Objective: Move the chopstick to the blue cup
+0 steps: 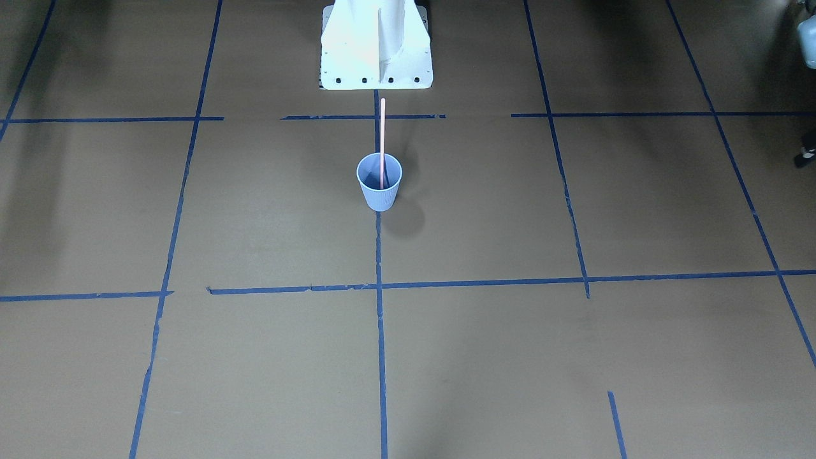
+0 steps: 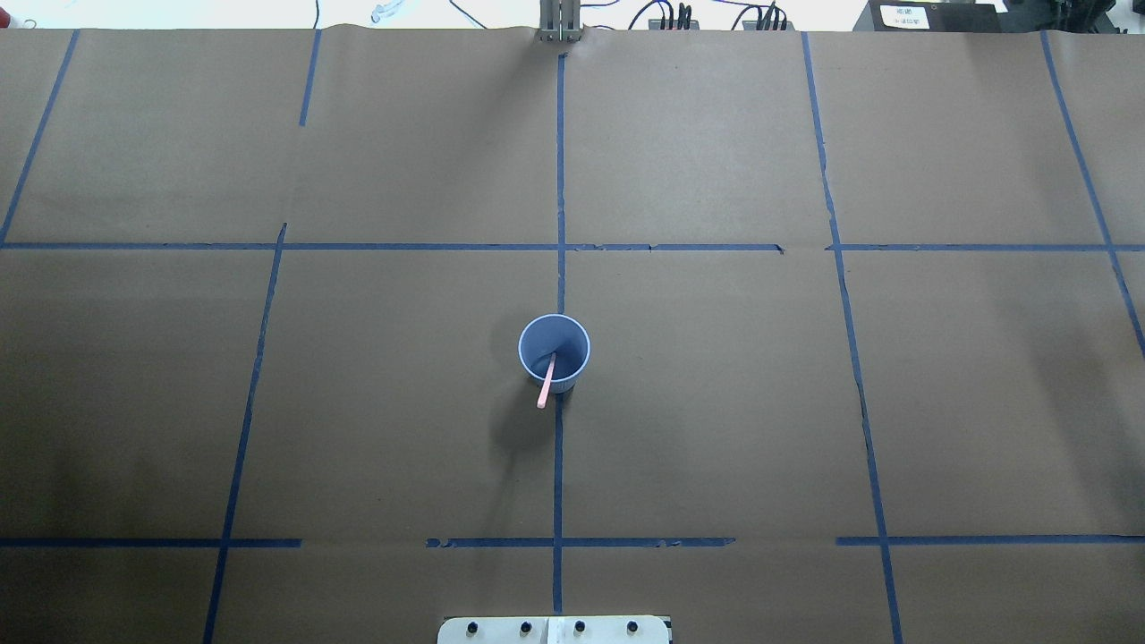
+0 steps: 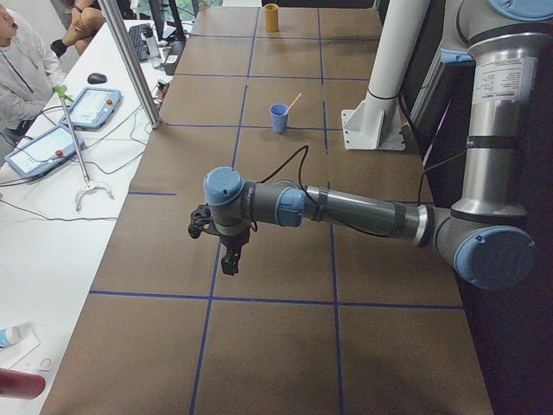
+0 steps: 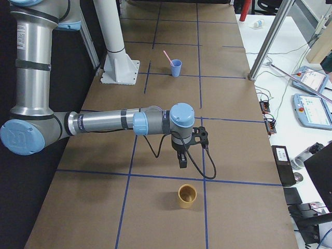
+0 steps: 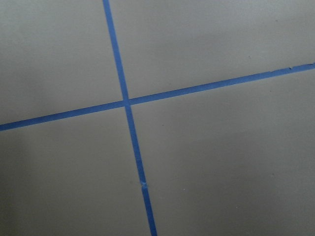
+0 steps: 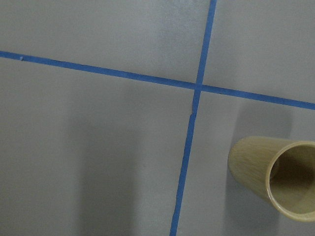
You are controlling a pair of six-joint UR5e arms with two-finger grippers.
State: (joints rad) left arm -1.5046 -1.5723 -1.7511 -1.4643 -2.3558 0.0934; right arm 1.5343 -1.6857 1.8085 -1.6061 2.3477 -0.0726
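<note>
The blue cup (image 1: 380,193) stands upright at the table's middle, in front of the robot's base. One pale-pink chopstick (image 1: 382,137) stands in it, leaning on the rim toward the base. Cup (image 2: 572,338) and chopstick (image 2: 545,391) also show in the overhead view. My left gripper (image 3: 230,260) hangs over the table far from the cup, seen only in the exterior left view. My right gripper (image 4: 182,160) hangs at the opposite end, seen only in the exterior right view. I cannot tell whether either is open or shut. Neither wrist view shows fingers.
A tan cup (image 4: 187,196) stands just beyond my right gripper and shows in the right wrist view (image 6: 275,172). The white robot base (image 1: 376,44) is behind the blue cup. People and teach pendants (image 3: 91,104) are at the white side table.
</note>
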